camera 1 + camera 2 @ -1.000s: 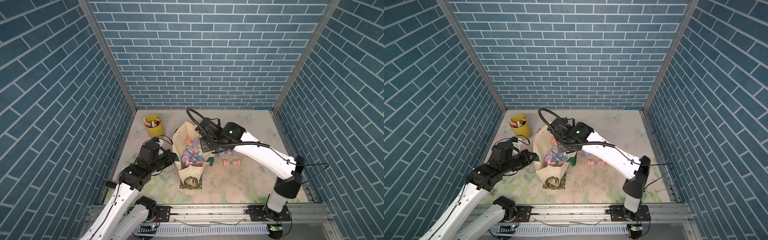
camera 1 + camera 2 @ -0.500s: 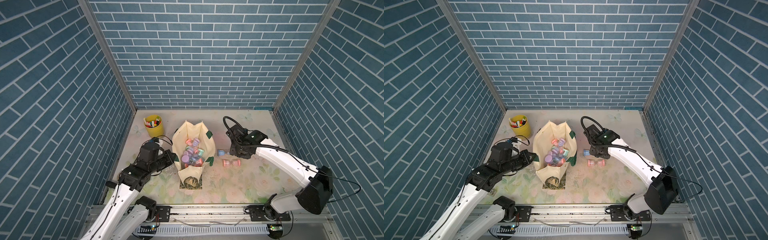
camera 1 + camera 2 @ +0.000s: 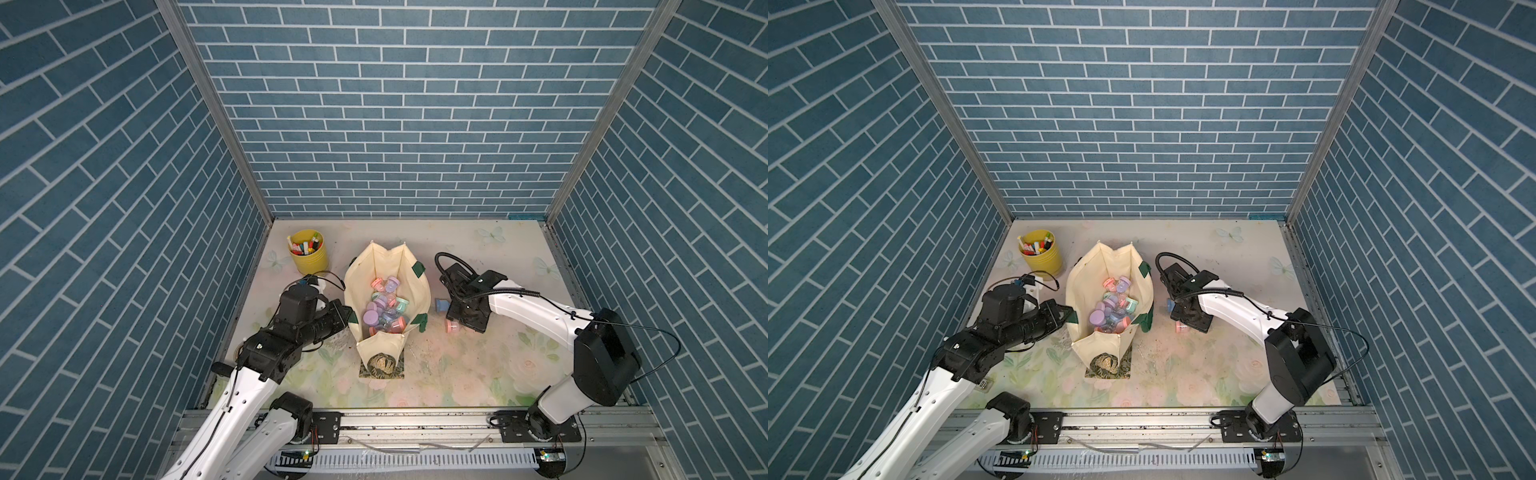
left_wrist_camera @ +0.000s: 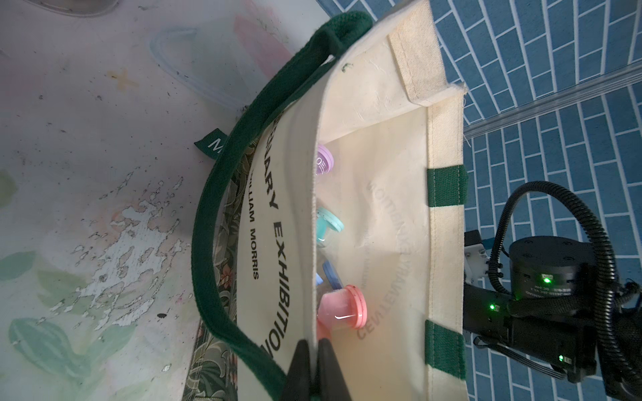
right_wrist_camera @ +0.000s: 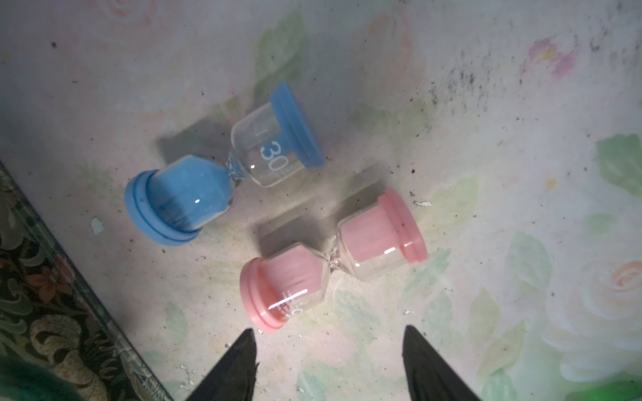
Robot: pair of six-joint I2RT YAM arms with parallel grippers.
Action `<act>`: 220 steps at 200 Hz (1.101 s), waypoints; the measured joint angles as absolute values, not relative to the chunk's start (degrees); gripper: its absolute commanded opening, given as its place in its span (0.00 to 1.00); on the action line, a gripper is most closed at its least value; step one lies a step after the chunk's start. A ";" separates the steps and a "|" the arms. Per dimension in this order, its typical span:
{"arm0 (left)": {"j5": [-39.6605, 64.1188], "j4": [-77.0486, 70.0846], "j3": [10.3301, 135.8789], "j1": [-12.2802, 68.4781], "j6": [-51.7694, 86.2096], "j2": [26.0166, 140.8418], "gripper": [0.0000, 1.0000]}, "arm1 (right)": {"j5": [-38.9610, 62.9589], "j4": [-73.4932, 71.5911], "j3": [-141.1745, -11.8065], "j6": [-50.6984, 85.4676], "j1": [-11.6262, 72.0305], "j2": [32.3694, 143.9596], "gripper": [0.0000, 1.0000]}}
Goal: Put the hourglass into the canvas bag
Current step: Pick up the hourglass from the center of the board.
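The right claw hung spread over the pink hourglass, at the bag's three o'clock; it should straddle the waist squarely. The left claw pinched the bag's rim.

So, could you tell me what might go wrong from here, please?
The pink-capped glass hourglass lies on its side close beside the blue-capped glass hourglass, so the open right gripper might knock or roll either. The shut left gripper pinches only the rim of the cream canvas bag; if it slipped, the mouth could sag shut.
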State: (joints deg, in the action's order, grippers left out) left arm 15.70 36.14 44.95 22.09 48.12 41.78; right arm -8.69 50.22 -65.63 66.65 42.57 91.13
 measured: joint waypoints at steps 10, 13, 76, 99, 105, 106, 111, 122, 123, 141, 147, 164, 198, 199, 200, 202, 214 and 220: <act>15.70 36.16 44.95 22.09 48.12 41.78 0.00 | -8.40 49.82 -65.63 67.35 42.48 91.50 0.66; 15.70 36.14 44.95 22.09 48.12 41.78 0.00 | -8.32 49.65 -65.63 67.51 42.46 91.68 0.66; 15.70 35.70 44.21 22.09 48.12 41.34 0.00 | -7.22 46.61 -64.62 69.49 42.41 96.07 0.64; 15.79 35.22 44.12 22.04 48.12 41.36 0.00 | -7.14 45.95 -63.88 69.73 42.30 96.47 0.63; 15.81 35.22 44.12 22.04 48.14 41.36 0.00 | -7.05 45.71 -63.64 69.82 42.30 96.53 0.62; 15.79 35.22 44.12 22.04 48.14 41.36 0.00 | -7.03 45.67 -63.57 69.82 42.30 96.55 0.62; 15.79 35.22 44.12 22.04 48.14 41.36 0.00 | -6.92 45.47 -63.31 69.87 42.30 96.55 0.62; 15.79 35.22 44.12 22.04 48.12 41.34 0.00 | -6.74 44.97 -62.63 70.04 42.30 96.55 0.62; 15.79 35.24 44.12 22.04 48.12 41.34 0.00 | -6.72 44.91 -62.52 70.11 42.30 96.55 0.62; 15.81 35.24 44.10 22.04 48.12 41.21 0.00 | -6.24 43.79 -60.66 70.37 42.30 96.53 0.61; 15.79 35.20 43.99 22.04 48.12 41.10 0.00 | -6.09 43.48 -59.94 70.54 42.33 96.53 0.61; 15.73 35.09 43.51 22.02 48.14 40.64 0.00 | -5.67 42.92 -57.87 70.78 42.76 96.53 0.60; 15.73 34.85 43.33 22.00 48.18 40.49 0.00 | -5.04 41.93 -56.03 71.96 44.12 96.47 0.55; 15.73 34.85 43.35 22.00 48.18 40.49 0.00 | -4.99 41.87 -55.99 72.03 44.16 96.42 0.55; 15.73 34.85 43.33 22.00 48.18 40.49 0.00 | -4.99 41.78 -55.96 72.03 44.18 96.42 0.55; 15.73 34.85 43.33 22.00 48.18 40.49 0.00 | -4.93 41.67 -55.90 72.01 44.25 96.42 0.55; 15.73 34.85 43.33 22.00 48.18 40.49 0.00 | -4.73 40.88 -55.66 72.20 44.38 96.31 0.52; 15.73 34.85 43.33 22.00 48.18 40.49 0.00 | -4.64 40.51 -55.55 72.29 44.38 96.31 0.51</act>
